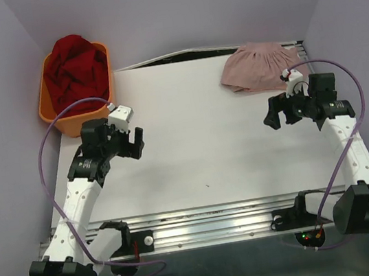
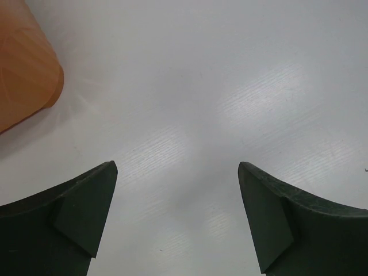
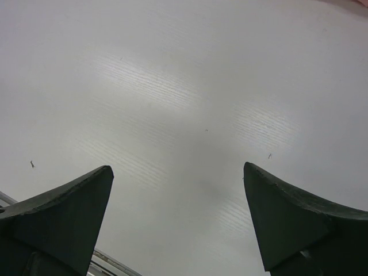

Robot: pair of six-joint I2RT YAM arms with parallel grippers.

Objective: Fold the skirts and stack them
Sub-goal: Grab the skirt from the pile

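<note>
Your left gripper is hanging over the left side of the white table, just in front of the orange basket, and its jaws are spread wide. In the left wrist view the two dark fingers stand well apart with only tabletop showing between them, and a corner of the basket sits at the upper left. Look inside that basket: the deep red skirt is heaped up in there, crumpled, bulging above the rim at the far left corner. Now over to your right gripper: it hovers above the right side of the table, also released, and its fingers are parted across plain white surface in the right wrist view. The pale pink skirt lies at the far right of the table, gathered and rumpled, flat on the surface, just beyond that right gripper, with the wrist's cable crossing its near edge. The two skirts are well apart, one at each far corner, and neither hand is touching cloth.
</note>
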